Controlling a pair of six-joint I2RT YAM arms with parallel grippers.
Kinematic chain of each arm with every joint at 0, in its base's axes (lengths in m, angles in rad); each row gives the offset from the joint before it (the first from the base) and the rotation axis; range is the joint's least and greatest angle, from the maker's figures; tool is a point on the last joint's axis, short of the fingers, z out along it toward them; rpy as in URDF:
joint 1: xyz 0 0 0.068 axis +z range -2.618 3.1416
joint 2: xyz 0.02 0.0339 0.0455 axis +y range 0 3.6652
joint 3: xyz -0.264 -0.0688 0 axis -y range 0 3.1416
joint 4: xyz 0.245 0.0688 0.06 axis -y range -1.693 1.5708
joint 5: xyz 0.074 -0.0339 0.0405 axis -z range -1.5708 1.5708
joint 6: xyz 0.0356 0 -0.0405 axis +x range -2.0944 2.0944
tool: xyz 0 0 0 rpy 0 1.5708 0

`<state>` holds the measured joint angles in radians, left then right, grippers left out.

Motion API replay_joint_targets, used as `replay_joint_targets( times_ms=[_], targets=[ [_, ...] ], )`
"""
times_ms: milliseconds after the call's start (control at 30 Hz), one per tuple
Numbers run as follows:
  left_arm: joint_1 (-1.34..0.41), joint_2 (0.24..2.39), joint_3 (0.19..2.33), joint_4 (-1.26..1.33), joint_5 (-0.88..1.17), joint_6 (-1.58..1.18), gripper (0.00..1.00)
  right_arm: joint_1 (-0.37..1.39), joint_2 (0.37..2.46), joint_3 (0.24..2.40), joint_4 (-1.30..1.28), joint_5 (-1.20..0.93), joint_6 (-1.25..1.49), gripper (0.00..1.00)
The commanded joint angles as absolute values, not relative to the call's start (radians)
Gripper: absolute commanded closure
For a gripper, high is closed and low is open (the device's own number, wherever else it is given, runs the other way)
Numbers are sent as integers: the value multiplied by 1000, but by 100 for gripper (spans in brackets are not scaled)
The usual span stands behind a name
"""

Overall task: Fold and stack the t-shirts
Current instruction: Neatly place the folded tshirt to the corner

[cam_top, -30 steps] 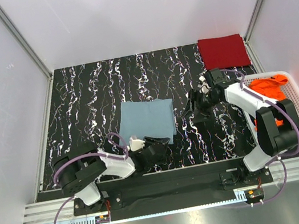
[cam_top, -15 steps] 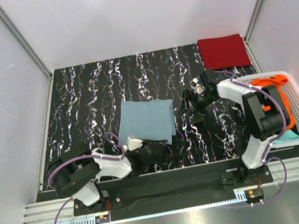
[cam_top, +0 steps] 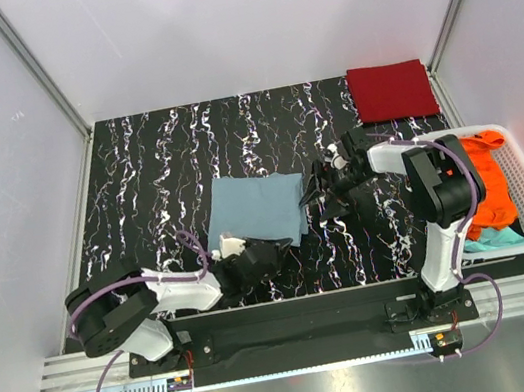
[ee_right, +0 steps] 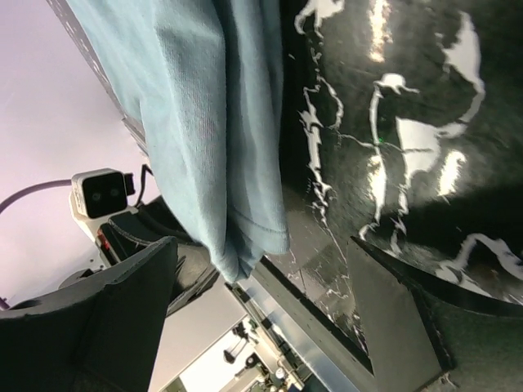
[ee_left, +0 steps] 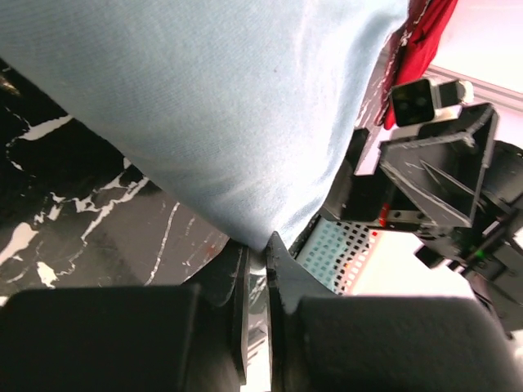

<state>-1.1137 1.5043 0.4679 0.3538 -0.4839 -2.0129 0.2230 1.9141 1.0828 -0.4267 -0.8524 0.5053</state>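
Near the front edge of the table (cam_top: 140,197) lies the folded grey-blue t-shirt (cam_top: 256,209). The left gripper (ee_left: 257,249) is pinched onto its near corner, likely to adjust it and soon let go, with the dark red t-shirt (cam_top: 391,90) folded at the far right corner. The right gripper (cam_top: 315,187) gapes beside its right edge, perhaps touching. A second ago the left jaws stood wider and the right gripper sat farther right.
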Motion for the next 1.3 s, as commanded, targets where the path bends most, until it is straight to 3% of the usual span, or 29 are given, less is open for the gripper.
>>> replay_joint_targets(
  times_ms=[0, 433, 767, 967, 1033, 1100, 1133, 1167, 1200, 1267],
  targets=[
    [-1095, 1447, 468, 376, -468, -2132, 98, 255, 1928, 1115, -359, -899, 549, 9],
    [-1046, 1396, 463, 387, -416, -2080, 98, 321, 2011, 1091, -170, -884, 738, 10],
    [-1022, 1379, 469, 402, -364, -2036, 97, 334, 2046, 1092, -89, -819, 818, 17],
    [-1020, 1355, 457, 387, -344, -2028, 93, 334, 2103, 1144, -80, -761, 815, 37],
    [-1020, 1353, 440, 403, -344, -2032, 92, 334, 2123, 1164, -81, -746, 804, 54],
    [-1020, 1351, 434, 405, -331, -2030, 84, 334, 2129, 1183, -83, -739, 799, 68],
    [-1020, 1348, 431, 399, -309, -2028, 79, 334, 2128, 1187, -86, -736, 795, 84],
    [-1020, 1347, 428, 385, -293, -2023, 73, 334, 2125, 1190, -87, -732, 790, 88],
    [-1020, 1342, 423, 384, -278, -2011, 59, 334, 2106, 1198, -106, -704, 785, 89],
    [-1006, 1316, 384, 405, -238, -1985, 54, 334, 2082, 1222, -225, -663, 727, 90]
  ],
)
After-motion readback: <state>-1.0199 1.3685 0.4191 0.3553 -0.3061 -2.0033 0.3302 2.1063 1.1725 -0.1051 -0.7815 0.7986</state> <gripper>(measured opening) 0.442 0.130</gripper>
